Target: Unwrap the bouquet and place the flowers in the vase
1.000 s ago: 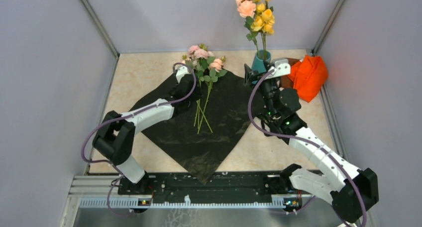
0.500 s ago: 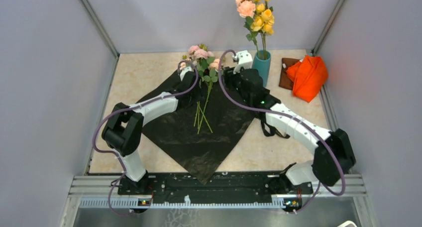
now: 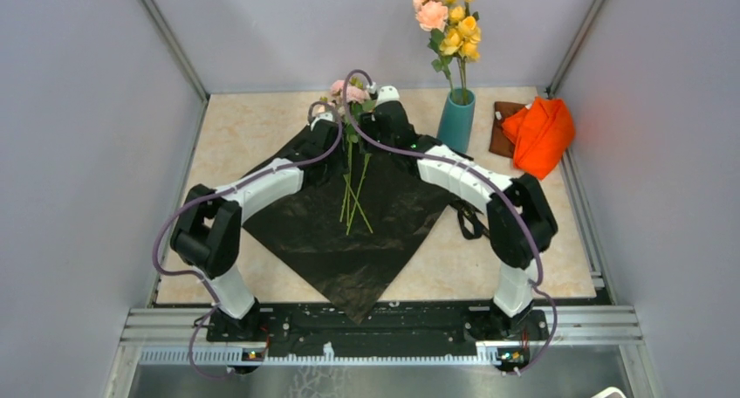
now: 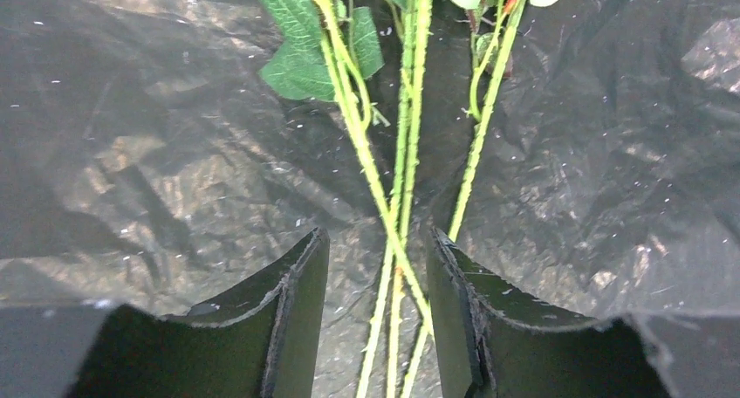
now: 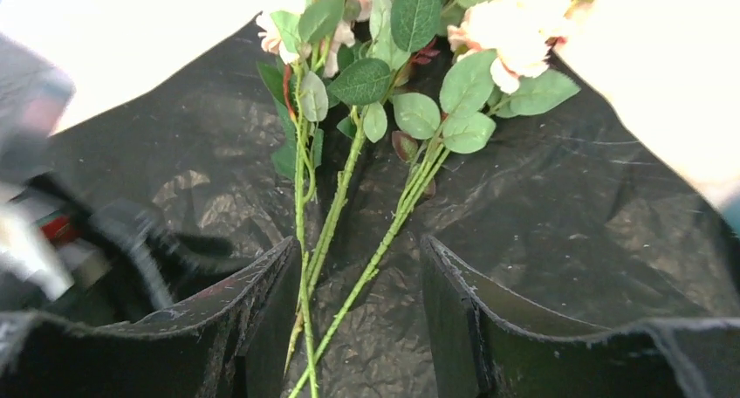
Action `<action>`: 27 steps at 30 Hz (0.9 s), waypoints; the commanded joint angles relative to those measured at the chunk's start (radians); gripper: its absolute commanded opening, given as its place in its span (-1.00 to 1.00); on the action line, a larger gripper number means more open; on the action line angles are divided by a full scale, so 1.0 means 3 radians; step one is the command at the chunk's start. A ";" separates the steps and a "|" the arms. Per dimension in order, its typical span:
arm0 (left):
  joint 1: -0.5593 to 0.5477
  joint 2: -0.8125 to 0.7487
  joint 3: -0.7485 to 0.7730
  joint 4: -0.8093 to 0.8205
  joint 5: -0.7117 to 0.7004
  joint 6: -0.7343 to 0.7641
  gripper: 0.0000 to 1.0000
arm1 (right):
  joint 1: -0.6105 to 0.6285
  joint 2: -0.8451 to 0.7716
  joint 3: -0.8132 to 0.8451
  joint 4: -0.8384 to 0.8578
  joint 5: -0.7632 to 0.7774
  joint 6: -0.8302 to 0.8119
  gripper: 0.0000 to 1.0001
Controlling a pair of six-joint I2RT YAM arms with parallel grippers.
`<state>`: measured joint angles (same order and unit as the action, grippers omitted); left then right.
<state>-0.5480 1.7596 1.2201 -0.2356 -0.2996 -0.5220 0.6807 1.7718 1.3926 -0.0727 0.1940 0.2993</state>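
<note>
Small pink roses on thin green stems with green leaves, the flowers [image 3: 350, 197], lie loose on an unfolded glossy black wrapping sheet [image 3: 349, 258]. Heads point to the far wall, stem ends toward the arm bases. The sheet lies flat as a diamond on the beige marbled tabletop [image 3: 236, 136].

In the top view the rose heads are partly covered by both wrists and a purple cable [image 3: 362, 73], and both sets of fingers are hidden under their own wrists.

Left gripper [image 4: 377, 319]: jaws parted, three crossing stems run through the gap, neither finger visibly pressing them, nothing gripped. Heads are cut off at the top edge of that view. Cannot tell if the fingertips touch the sheet.

Right gripper [image 5: 362, 319]: jaws also apart, straddling the stems below the leaves, no clamp seen. Blooms there are washed out by glare, and a blurred left arm [image 5: 78, 241] sits at the left edge.

A tall slim teal-blue ceramic vase [image 3: 456, 123] stands upright off the sheet's far right side, near the right arm, apart from the loose flowers. It holds tall peach and yellow blooms [image 3: 449, 23] reaching the top edge. A crumpled orange cloth [image 3: 541, 132] lies right of the vase over a brown piece [image 3: 499, 119], mostly hidden, unclear what.
</note>
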 commanded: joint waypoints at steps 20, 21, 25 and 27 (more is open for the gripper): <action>-0.0014 -0.1085 -0.0723 0.0006 -0.0508 0.0411 0.07 | 0.0189 0.1432 0.1582 -0.1488 0.0047 0.0770 0.04; -0.0014 -0.1118 -0.0738 -0.0001 -0.0502 0.0404 0.07 | 0.0197 0.1476 0.1622 -0.1518 0.0075 0.0774 0.01; -0.0014 -0.1293 -0.0856 0.0010 -0.0462 0.0398 0.08 | 0.0204 0.1633 0.1712 -0.1553 0.0127 0.0829 -0.05; -0.0014 -0.1387 -0.0916 0.0027 -0.0449 0.0409 0.08 | 0.0206 0.1682 0.1722 -0.1559 0.0175 0.0852 -0.05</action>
<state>-0.5491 1.4052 0.9791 -0.2367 -0.4362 -0.3992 0.7315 2.2471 1.8545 -0.5228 0.2039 0.5274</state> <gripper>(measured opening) 0.538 0.477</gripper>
